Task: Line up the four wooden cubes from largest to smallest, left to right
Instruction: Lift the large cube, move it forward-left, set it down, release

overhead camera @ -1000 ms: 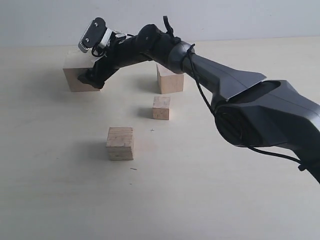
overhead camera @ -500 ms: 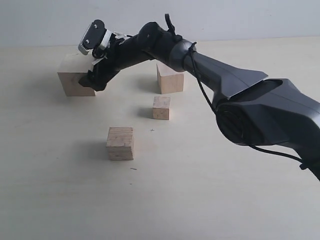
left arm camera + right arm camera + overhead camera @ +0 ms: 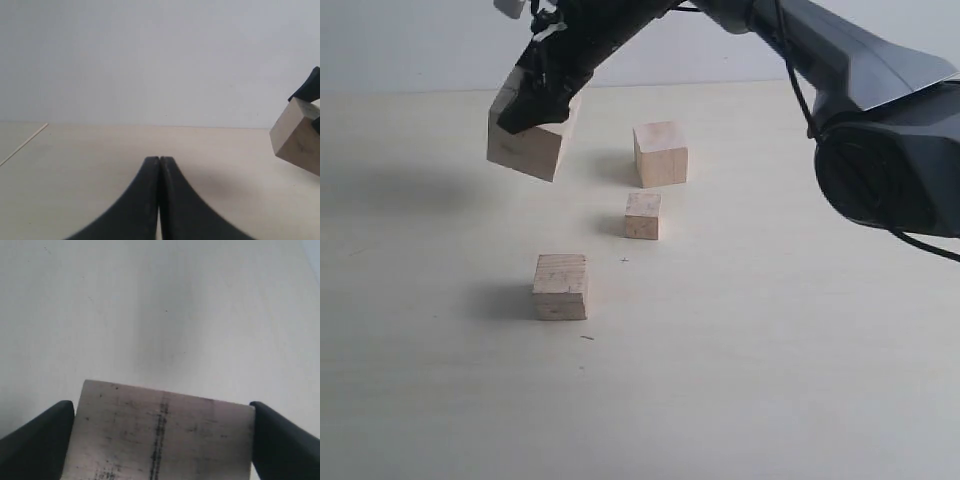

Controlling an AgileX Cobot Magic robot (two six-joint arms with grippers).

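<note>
My right gripper (image 3: 542, 95) is shut on the largest wooden cube (image 3: 527, 145) and holds it tilted in the air above the table's far left. Up close, that cube (image 3: 162, 435) shows dark smudgy marks and fills the space between the two black fingers (image 3: 37, 440). It also shows at the edge of the left wrist view, where the cube (image 3: 297, 136) hangs above the table. A second, smaller cube (image 3: 660, 154) rests at the back centre. The smallest cube (image 3: 643, 216) sits just in front of it. A mid-sized cube (image 3: 561, 286) lies nearer, to the left. My left gripper (image 3: 159, 162) is shut and empty.
The pale wooden table (image 3: 770, 380) stretches wide on all sides of the cubes. A plain white wall (image 3: 420, 40) stands behind it. The right arm's dark body (image 3: 880, 110) reaches across from the right.
The right gripper has lifted the largest cube off the table and carried it up and slightly right; the cube now hangs tilted. The other three cubes have not moved.
</note>
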